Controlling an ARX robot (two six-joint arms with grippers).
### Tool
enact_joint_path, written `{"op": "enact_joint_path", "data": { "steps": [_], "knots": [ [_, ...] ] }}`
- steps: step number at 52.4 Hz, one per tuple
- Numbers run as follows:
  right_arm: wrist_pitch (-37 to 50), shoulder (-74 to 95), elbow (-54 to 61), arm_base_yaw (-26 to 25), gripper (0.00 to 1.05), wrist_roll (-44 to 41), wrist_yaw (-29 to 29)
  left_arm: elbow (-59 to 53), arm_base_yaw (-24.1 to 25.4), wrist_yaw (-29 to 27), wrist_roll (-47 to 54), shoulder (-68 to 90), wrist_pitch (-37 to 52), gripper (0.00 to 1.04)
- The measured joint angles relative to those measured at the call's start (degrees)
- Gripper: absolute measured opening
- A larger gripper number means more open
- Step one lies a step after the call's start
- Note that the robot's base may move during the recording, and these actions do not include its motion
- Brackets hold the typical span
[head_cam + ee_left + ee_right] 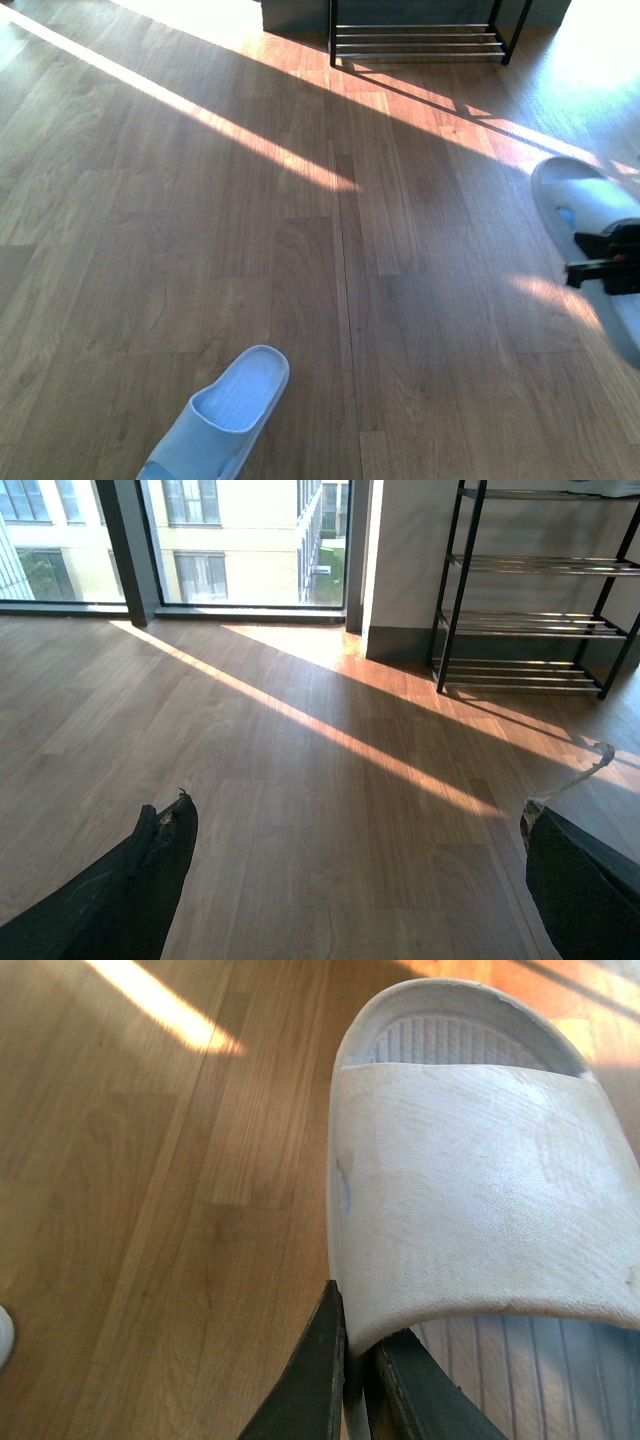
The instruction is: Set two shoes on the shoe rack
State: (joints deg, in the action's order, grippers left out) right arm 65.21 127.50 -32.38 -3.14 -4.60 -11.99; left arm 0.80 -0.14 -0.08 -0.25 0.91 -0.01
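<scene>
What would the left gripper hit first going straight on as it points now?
Nothing close: the left gripper, jaws open, faces bare wooden floor. Beyond that the line seems to reach the wall beside the shoe rack, but depth is unclear.

Front downward, wrists low, rack [420,45] [530,625] shared

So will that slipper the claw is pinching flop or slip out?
Probably light: the slide looks like thick one-piece rubber. The right gripper pinches only its strap at the edge, so it may dangle and swing. Its matte surface likely resists slipping.
</scene>
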Motion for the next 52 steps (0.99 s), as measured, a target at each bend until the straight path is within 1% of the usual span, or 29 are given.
{"op": "enact_joint_path", "data": {
  "steps": [4,8,20,25,52],
  "knots": [
    [-5.20,-12.02,4.46,-1.27,0.01,2.08,-0.04,0.00,0.00,0.00,0.00,0.00,0.00,0.95],
    [-8.44,-21.18,7.76,-1.68,0.01,2.80,-0.20,0.00,0.00,0.00,0.00,0.00,0.00,0.95],
    [-18.32,-41.51,16.26,-1.22,0.01,6.43,-1.16,0.00,0.00,0.00,0.00,0.00,0.00,0.95],
    [-19.54,-47.23,18.40,-0.92,0.01,7.23,-1.51,0.00,0.00,0.00,0.00,0.00,0.00,0.95],
    [-19.58,-47.95,18.34,-0.66,0.01,7.87,-1.42,0.00,-0.02,-0.09,0.00,0.00,0.00,0.95]
  ]
}}
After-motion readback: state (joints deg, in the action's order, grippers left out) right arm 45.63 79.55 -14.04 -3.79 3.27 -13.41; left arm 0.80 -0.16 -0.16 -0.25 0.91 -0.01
